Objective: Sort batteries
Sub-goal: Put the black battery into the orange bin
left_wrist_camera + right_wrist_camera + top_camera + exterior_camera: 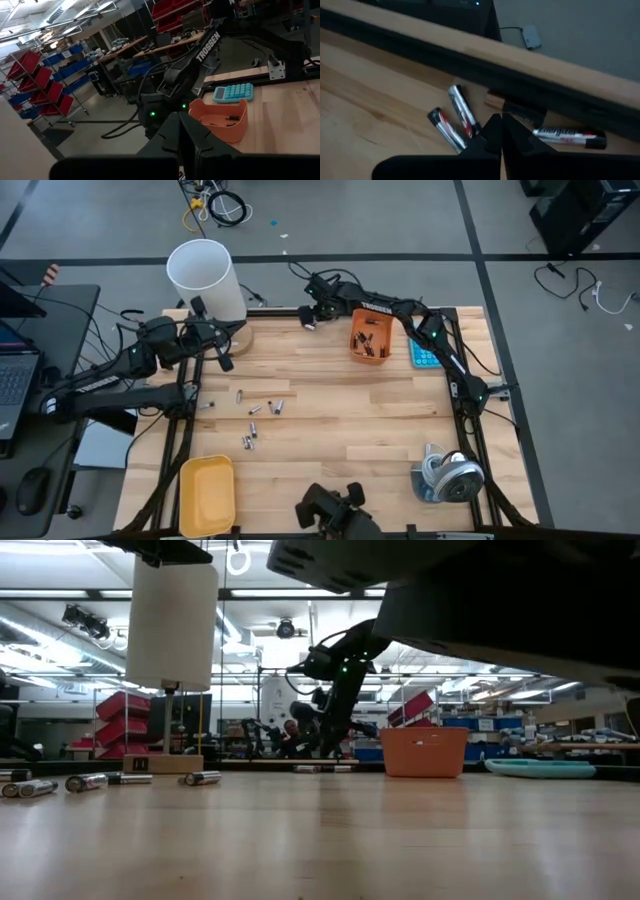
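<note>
Batteries (455,120) lie on the wood right by the right gripper (501,131), whose jaws are pressed together on nothing. Left gripper (181,134) hovers with jaws closed too, empty

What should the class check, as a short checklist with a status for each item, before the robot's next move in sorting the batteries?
1. Right gripper shut, holding nothing: ok.
2. Right gripper over batteries at the table's far edge: ok.
3. Left gripper shut, empty, beside the white lamp: ok.
4. Orange bin already holds batteries: ok.
5. Yellow tray has room: ok.
6. All loose batteries sorted: not ok.
</note>
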Motion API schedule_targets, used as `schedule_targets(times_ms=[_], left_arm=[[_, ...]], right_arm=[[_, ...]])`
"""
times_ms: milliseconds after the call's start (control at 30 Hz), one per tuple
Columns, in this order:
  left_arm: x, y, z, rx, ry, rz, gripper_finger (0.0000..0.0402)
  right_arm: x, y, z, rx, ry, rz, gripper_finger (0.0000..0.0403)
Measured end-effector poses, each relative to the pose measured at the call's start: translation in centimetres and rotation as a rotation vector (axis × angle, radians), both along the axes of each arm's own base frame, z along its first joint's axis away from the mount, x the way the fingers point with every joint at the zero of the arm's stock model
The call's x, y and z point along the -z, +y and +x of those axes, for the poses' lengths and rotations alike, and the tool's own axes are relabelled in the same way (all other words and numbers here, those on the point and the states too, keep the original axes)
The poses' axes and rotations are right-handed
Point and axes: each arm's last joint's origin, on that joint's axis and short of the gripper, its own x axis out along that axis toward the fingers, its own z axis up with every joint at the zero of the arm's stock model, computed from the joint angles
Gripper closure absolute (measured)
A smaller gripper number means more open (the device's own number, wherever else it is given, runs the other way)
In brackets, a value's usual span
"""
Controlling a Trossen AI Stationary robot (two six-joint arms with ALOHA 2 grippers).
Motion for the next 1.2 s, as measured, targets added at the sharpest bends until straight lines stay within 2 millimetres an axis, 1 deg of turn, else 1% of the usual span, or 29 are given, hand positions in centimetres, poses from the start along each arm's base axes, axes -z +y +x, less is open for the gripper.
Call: schedule_targets(times_ms=[267, 467, 567, 633, 733, 933, 1067, 1200], left_arm=[[0.0, 0.0, 0.0, 0.000, -0.001, 0.000, 0.0401], [0.0, 0.0, 0.0, 0.000, -0.002, 0.000, 0.0401], [0.0, 0.0, 0.0, 0.000, -0.002, 0.000, 0.0401], [0.0, 0.0, 0.0, 0.000, -0.002, 0.000, 0.0401], [0.0, 0.0, 0.0, 0.000, 0.000, 0.004, 0.0401], [0.0, 0.0, 0.0, 0.000, 0.001, 0.007, 0.0401], [0.0, 0.0, 0.0, 0.000, 0.001, 0.008, 0.0401], [0.0, 0.0, 0.0, 0.000, 0.002, 0.008, 0.0401]], right_arm=[[-0.1, -0.9, -0.5, 0.002, -0.033, 0.016, 0.0403], [0.0, -1.6, -1.0, -0.007, -0.068, 0.076, 0.0403], [0.2, -2.0, -1.4, 0.001, -0.058, 0.090, 0.0403], [0.2, -2.3, -1.7, -0.019, -0.067, 0.105, 0.0403], [0.2, -2.7, -2.0, -0.082, -0.129, 0.180, 0.0403], [0.2, -2.7, -1.9, -0.128, -0.143, 0.179, 0.0403], [0.2, -2.7, -1.9, -0.080, -0.140, 0.172, 0.0403], [0.1, -2.6, -1.8, -0.101, -0.172, 0.211, 0.0403]])
